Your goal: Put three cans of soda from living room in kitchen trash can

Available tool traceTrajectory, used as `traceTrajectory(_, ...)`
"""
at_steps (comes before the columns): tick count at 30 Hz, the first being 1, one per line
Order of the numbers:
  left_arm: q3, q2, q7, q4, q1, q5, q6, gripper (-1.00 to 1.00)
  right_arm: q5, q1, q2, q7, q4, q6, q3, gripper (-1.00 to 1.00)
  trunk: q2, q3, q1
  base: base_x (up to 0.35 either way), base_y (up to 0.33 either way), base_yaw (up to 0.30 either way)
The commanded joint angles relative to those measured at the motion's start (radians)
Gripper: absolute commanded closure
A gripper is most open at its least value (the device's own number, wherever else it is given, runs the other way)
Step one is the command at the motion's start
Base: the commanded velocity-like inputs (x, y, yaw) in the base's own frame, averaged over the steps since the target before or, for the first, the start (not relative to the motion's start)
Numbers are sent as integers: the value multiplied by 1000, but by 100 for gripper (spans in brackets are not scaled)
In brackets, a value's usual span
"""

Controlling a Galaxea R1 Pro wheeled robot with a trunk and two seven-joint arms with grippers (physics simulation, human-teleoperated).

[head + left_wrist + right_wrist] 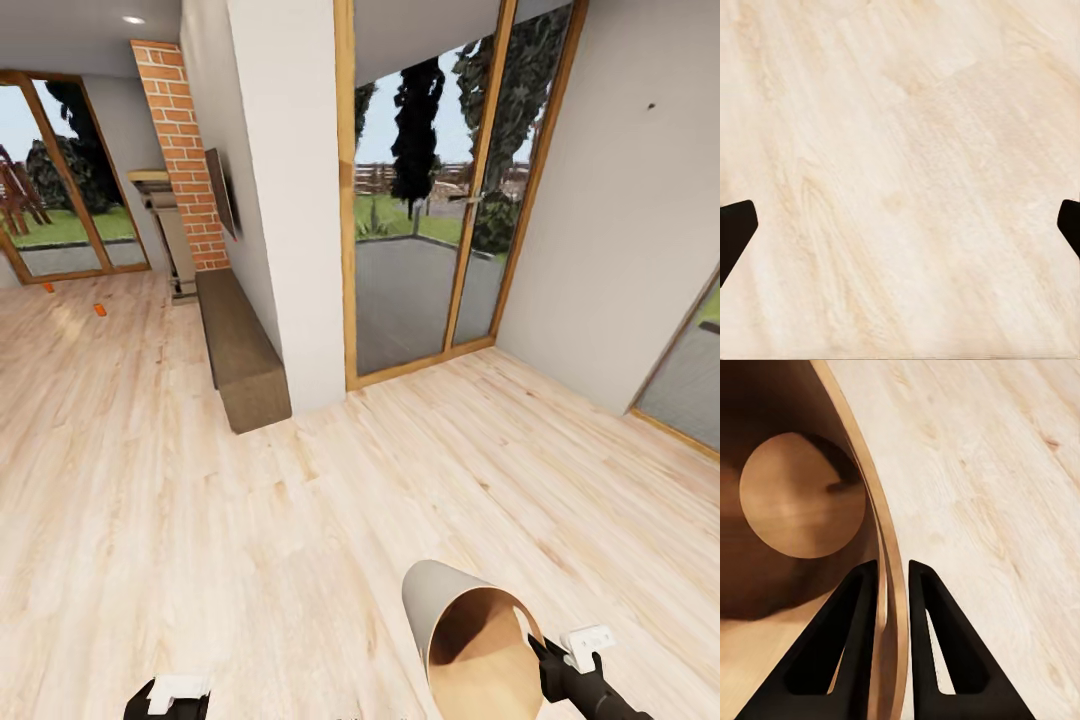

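Right gripper (893, 577) pinches the rim of the trash can (455, 610), one finger inside the wall and one outside.

Seen from the head view, the pale grey bin is carried tilted at the lower right over the light wood plank floor (300, 520), its brown wood-toned inside turned toward the camera; the right wrist view looks down into it to the round bottom, and nothing lies inside. Left gripper (900, 225) hangs over bare planks with its black fingertips (735, 225) spread wide at the picture's edges, holding nothing. Far off by the glass doors (60, 180), two small orange things (98, 309) lie on the floor, too small to identify. A brick column (185, 160) and a low bench (240, 350) stand beside the white wall.
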Motion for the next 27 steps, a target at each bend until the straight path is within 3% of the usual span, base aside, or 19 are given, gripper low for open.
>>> traceTrajectory(1,0,0,0,0,0,0,0,-100,-9,0,0,6,-1,1,0,100,0,-1,0,-76,0,221)
traceTrajectory(27,0,0,0,0,0,0,0,-100,-9,0,0,6,3,1,0,100,0,-20,0,-76,0,219)
